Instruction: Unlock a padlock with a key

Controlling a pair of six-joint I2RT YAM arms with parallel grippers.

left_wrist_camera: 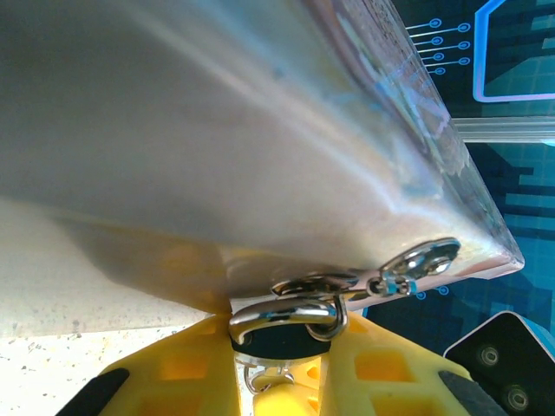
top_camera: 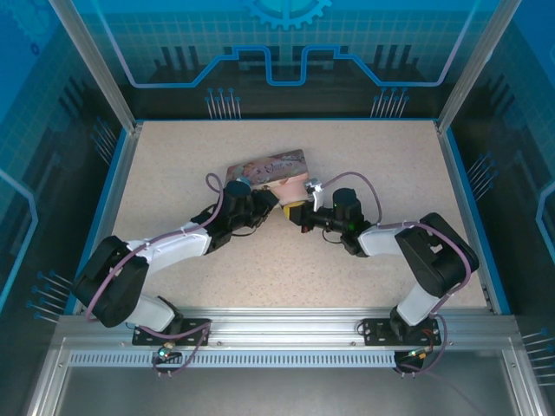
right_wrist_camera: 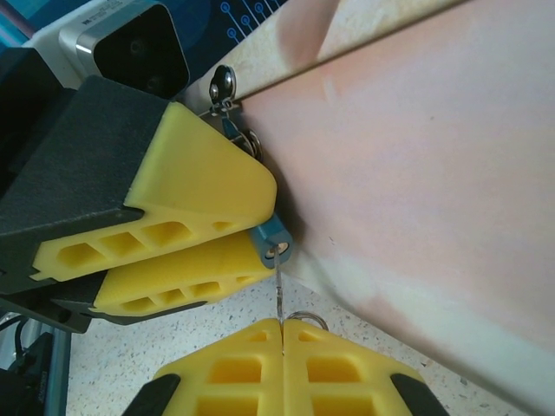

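Note:
The small blue padlock (right_wrist_camera: 270, 239) is clamped between the yellow fingers (right_wrist_camera: 199, 182) of my left gripper (left_wrist_camera: 282, 345), right against the side of the pink tin (right_wrist_camera: 416, 156). Its silver shackle (left_wrist_camera: 286, 314) passes through the tin's metal clasp (left_wrist_camera: 408, 269). My right gripper (right_wrist_camera: 280, 326) is shut on the thin key (right_wrist_camera: 278, 296). The key's blade reaches up into the keyhole in the padlock's end, and its ring (right_wrist_camera: 305, 317) pokes out beside the fingertips. In the top view both grippers (top_camera: 279, 206) (top_camera: 302, 217) meet at the tin's front edge.
The pink illustrated tin (top_camera: 269, 165) lies on the speckled table (top_camera: 173, 156) just behind the grippers. Blue walls and aluminium posts (top_camera: 460, 87) enclose the table. Open tabletop lies to the left, right and front.

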